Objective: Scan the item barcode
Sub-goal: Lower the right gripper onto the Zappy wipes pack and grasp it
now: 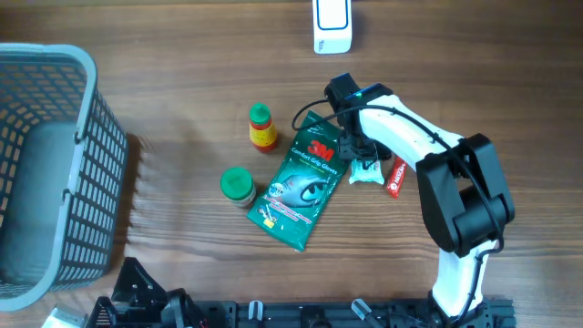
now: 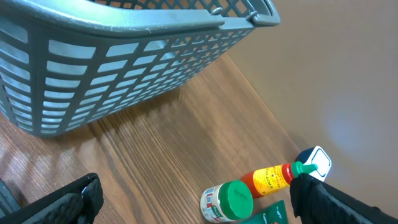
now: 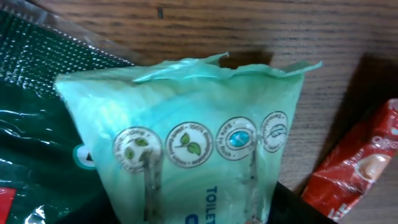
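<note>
**A:** Surface and surroundings?

**B:** Wood-grain table (image 1: 182,91). In the left wrist view a plain tan area lies past its edge, too blurred to identify. A grey mesh basket (image 1: 86,137) stands well to the left of the right gripper (image 1: 355,150), and a white scanner (image 1: 332,25) stands beyond it at the far edge.

**A:** Where is the item?

**B:** The pale green pouch (image 3: 205,124) lies flat directly beneath the right gripper and fills its wrist camera. A red sachet (image 1: 396,176) lies just beside it on one side. A dark green 3M packet (image 1: 301,187) touches or slips under it on the other; which one, I cannot tell.

**A:** Right gripper state?

**B:** Partly open. Contact with the pouch is unconfirmed.

**A:** Left gripper?

**B:** The left gripper (image 2: 196,193) is spread wide and holds nothing. A green-lidded jar (image 2: 227,200) and a sauce bottle (image 2: 273,177) lie just ahead of it.
</note>
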You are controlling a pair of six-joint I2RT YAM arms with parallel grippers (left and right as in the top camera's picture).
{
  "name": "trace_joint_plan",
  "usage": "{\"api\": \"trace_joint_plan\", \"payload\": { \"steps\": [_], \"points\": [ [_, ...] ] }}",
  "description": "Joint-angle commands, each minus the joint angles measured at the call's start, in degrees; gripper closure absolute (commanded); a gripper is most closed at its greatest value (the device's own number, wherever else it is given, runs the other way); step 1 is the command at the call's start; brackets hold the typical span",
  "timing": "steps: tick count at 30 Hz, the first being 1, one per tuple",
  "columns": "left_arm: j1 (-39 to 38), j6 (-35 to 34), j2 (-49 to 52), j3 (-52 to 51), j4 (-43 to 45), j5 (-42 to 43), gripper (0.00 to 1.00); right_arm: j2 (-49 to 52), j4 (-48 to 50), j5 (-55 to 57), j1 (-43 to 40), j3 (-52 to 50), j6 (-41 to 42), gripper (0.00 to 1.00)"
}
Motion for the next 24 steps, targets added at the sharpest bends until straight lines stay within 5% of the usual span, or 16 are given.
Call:
{"api": "trace_joint_plan", "payload": {
  "steps": [1,11,13,14,20,24],
  "points": [
    [-0.2,-0.1,-0.4,0.0,0.2,0.1,0.00,1.5,-3.8,1.4,0.1,-2.0,0.7,0.36],
    [-0.2,-0.1,-0.4,0.0,0.2,0.1,0.00,-5.6,-13.4,-0.5,0.2,2.3,2.1,0.06],
    [-0.2,-0.1,-0.4,0.0,0.2,0.1,0.00,-5.8,-11.8,-0.2,0.5,1.4,3.1,0.11],
    [-0.2,-0.1,-0.4,0.0,0.2,0.1,0.00,-5.8,-10.7,-0.2,1.4,-0.5,3.2,0.22],
    [-0.2,-0.1,-0.4,0.0,0.2,0.1,0.00,-5.7,0.6,9.0,6.5,-10.6,3.2,0.33],
    [-0.2,-0.1,-0.4,0.0,0.2,0.1,0.00,-5.7,5.2,10.9,6.5,-15.4,3.1,0.49]
  ]
}}
